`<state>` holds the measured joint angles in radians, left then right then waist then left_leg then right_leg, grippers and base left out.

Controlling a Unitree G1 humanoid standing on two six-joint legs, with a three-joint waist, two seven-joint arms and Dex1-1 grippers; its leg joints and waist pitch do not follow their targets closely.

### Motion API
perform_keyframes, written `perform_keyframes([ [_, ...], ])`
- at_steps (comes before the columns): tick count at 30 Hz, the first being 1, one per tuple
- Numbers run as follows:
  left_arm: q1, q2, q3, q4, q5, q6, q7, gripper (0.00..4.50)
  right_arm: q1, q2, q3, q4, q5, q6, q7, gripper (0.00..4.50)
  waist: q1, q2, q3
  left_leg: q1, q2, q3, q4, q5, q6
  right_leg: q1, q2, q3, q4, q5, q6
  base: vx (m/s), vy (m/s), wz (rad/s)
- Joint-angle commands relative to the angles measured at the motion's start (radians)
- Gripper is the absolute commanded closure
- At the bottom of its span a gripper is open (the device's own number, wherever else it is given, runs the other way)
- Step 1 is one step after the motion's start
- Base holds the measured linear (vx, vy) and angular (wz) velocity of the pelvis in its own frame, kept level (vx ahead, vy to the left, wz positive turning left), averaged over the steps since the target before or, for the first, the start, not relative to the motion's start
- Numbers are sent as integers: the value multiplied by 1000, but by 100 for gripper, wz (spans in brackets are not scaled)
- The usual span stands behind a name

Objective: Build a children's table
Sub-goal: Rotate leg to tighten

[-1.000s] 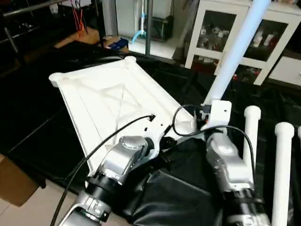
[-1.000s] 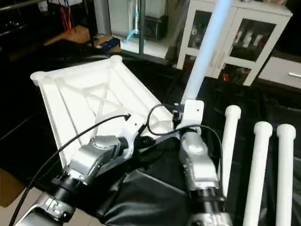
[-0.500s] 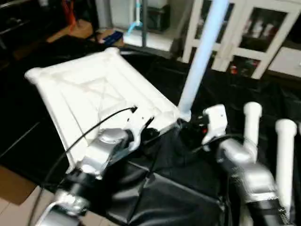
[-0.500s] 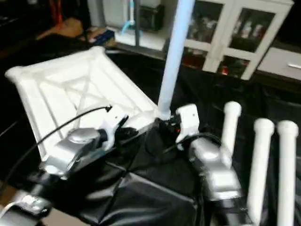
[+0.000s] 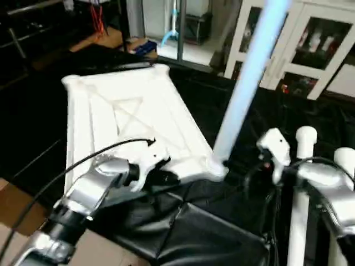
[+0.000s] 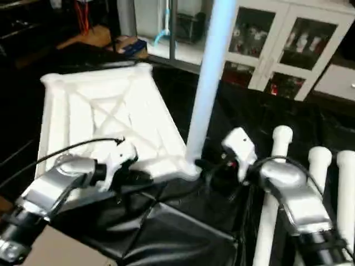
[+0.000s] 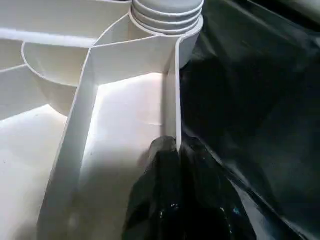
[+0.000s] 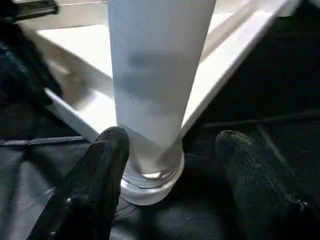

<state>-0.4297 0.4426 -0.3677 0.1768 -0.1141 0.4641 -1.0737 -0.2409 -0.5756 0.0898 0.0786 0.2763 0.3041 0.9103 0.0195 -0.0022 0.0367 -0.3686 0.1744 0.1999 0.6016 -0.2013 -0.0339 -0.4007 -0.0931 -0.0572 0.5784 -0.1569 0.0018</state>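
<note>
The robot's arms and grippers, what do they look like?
Both forearms are silver metal cylinders over darker black joints. The left arm trails a thin black cable to a white wrist housing; the right arm has looped black cables behind a white block. The right gripper has two stubby matte-black fingers.

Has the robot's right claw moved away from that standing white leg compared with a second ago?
Yes. The right gripper has drawn back from the upright leg toward the spare legs lying at the right, and its fingers now stand open.
</note>
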Motion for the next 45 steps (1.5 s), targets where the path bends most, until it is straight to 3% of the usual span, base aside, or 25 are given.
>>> perform_keyframes([
  [1, 10, -7, -49, -32, -25, 8, -70, 450, -15, -16, 6, -26, 24, 22, 30, 141, -2, -4, -49, 18, 58, -25, -84, -272, 23, 34, -50, 42, -61, -274, -216, 0, 0, 0],
  [4, 10, 0, -56, -42, -34, 9, -90, 450, -21, -11, 8, -19, 28, 17, 54, 141, 1, 0, -51, 17, 57, -25, -82, -245, 30, 36, -50, 41, -57, -251, -224, 0, 0, 0],
  [11, 9, 5, -61, -49, -37, 7, -115, 450, -31, -23, 28, -8, 68, 32, 164, 141, 11, -3, -54, 20, 59, -23, -79, -205, 47, 37, -49, 40, -50, -195, -247, 0, 0, 0],
  [23, 11, 15, -62, -57, -35, 12, -130, 450, -49, -57, 27, 17, 81, 51, 244, 247, 14, -6, -54, 18, 58, -23, -79, -213, 38, 39, -51, 41, -53, -236, -235, 0, 0, 0],
  [28, 7, 18, -63, -49, -29, 10, -127, 450, -53, -61, 26, 33, 78, 48, 240, 255, 14, -5, -55, 17, 57, -23, -77, -201, 43, 40, -50, 40, -50, -212, -243, 0, 0, 0],
  [32, -18, -49, -20, 9, 2, 33, 19, 450, -72, 45, 10, 133, -38, 35, -27, 257, 6, -3, -52, 15, 55, -22, -78, -213, 23, 34, -49, 40, -54, -245, -239, 0, 0, 0],
  [33, -24, -68, -7, 22, 6, 43, 58, 450, -73, 63, 9, 152, -61, 41, -80, 260, 0, -7, -51, 15, 51, -25, -80, -250, 4, 37, -49, 37, -60, -310, -222, 0, 0, 0],
  [36, -46, -173, 63, 69, 14, 118, 251, 450, -67, 175, -28, 204, -109, 140, -351, 262, -15, -11, -49, 17, 50, -30, -83, -309, -25, 30, -47, 36, -73, -396, -181, 0, 0, 0],
  [38, -62, -250, 112, 103, 19, 151, 384, 450, -72, 276, -94, 251, -138, 172, -596, 263, -25, -10, -48, 17, 48, -30, -83, -325, -34, 25, -46, 36, -77, -423, -166, 0, 0, 0],
  [39, -81, -313, 152, 133, 13, 148, 481, 450, -78, 356, -157, 289, -147, 152, -786, 263, -30, -9, -48, 15, 47, -32, -84, -331, -42, 22, -47, 35, -79, -437, -162, 0, 0, 0],
  [40, -89, -339, 169, 146, 8, 143, 518, 450, -80, 389, -184, 304, -146, 138, -858, 263, -34, -9, -50, 18, 43, -36, -82, -355, -57, 18, -47, 30, -85, -477, -145, 0, 0, 0],
  [42, -109, -390, 203, 170, -5, 120, 589, 450, -77, 444, -214, 316, -181, 70, -1016, 263, -40, -11, -52, 23, 43, -38, -84, -389, -55, 15, -44, 28, -92, -498, -115, 0, 0, 0],
  [43, -111, -394, 203, 173, -5, 115, 594, 450, -77, 447, -210, 317, -184, 64, -1019, 263, -42, -11, -50, 27, 40, -37, -82, -413, -52, 7, -42, 26, -100, -512, -98, 0, 0, 0],
  [45, -130, -421, 200, 189, -1, 82, 623, 450, -78, 484, -176, 321, -193, 21, -1024, 264, -42, -12, -51, 24, 38, -38, -83, -429, -38, 10, -41, 25, -101, -520, -77, 0, 0, 0],
])
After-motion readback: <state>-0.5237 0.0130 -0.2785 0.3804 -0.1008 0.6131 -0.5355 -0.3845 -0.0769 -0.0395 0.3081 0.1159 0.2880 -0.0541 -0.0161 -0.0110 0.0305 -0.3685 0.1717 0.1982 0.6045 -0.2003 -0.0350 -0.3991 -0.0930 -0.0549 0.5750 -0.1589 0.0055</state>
